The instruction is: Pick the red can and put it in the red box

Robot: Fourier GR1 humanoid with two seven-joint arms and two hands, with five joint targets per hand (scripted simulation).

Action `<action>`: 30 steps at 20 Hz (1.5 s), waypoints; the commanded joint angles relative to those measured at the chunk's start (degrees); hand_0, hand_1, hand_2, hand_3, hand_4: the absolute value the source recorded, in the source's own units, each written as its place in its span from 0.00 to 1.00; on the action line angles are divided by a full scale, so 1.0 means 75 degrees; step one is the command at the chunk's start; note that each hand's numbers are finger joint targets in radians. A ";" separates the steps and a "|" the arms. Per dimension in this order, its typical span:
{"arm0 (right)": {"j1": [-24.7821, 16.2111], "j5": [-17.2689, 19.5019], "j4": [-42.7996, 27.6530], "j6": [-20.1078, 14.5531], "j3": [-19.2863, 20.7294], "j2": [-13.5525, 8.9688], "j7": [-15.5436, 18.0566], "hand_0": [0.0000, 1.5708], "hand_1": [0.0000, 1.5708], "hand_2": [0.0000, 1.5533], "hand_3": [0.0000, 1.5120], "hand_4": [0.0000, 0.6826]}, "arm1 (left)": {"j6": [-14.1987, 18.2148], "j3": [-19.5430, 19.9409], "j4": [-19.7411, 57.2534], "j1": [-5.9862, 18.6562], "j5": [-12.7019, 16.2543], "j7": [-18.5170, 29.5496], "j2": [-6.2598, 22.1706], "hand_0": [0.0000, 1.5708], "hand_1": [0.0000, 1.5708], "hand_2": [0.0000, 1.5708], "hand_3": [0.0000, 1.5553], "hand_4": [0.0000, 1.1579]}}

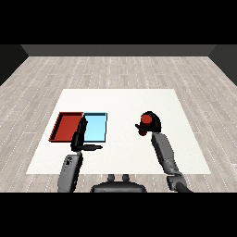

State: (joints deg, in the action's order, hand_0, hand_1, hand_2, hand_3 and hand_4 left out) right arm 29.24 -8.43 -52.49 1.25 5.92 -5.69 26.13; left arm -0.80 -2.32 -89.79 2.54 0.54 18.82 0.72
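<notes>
Red can (146, 120) sits inside curled right robot hand (152, 124); left robot hand (79, 137) spread.

One red can (146, 120), two trays: one red (66, 126), one light blue (96, 127)

Lighting even and diffuse, no clear source. White table (120, 99) reads brightest, no glare on it. Far wall and side walls dark. No cast shadow visible beneath the right hand (149, 124) or under the left hand (79, 136). No edge distortion.
</notes>
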 commanded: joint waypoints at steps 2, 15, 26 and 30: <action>0.0079 -0.0112 -0.0666 -0.0094 -0.0037 0.0097 -0.0398 0.91 0.91 0.93 0.94 0.95 | 0.0083 -0.0676 -0.0270 0.0033 -0.0002 -0.0481 -0.0092 0.00 0.00 0.00 0.00 0.00; -0.0849 -0.0367 -0.2579 -0.2360 -0.2666 0.0754 -0.0775 0.90 0.90 0.92 0.93 0.94 | 0.1946 -0.2812 0.0570 0.1241 0.0697 -0.0917 -0.0095 0.00 0.00 0.00 0.00 0.00; -0.0157 -0.0810 -0.2637 -0.3044 -0.3719 0.0758 -0.0957 0.89 0.89 0.91 0.93 0.90 | 0.1978 -0.2796 0.1771 0.1865 0.0975 -0.0286 -0.0095 0.00 0.00 0.00 0.00 0.00; -0.0542 -0.0902 -0.2950 -0.3385 -0.4175 0.0758 -0.0783 0.90 0.90 0.92 0.93 0.90 | 0.2131 -0.3256 0.1450 0.1597 0.0843 -0.0655 -0.0095 0.00 0.00 0.00 0.00 0.00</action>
State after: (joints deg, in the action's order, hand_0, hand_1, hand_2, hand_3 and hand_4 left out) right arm 24.38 -14.04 -73.34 -20.57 -22.37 -0.03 21.03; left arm 13.96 -24.21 -79.04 16.02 7.09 13.72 0.00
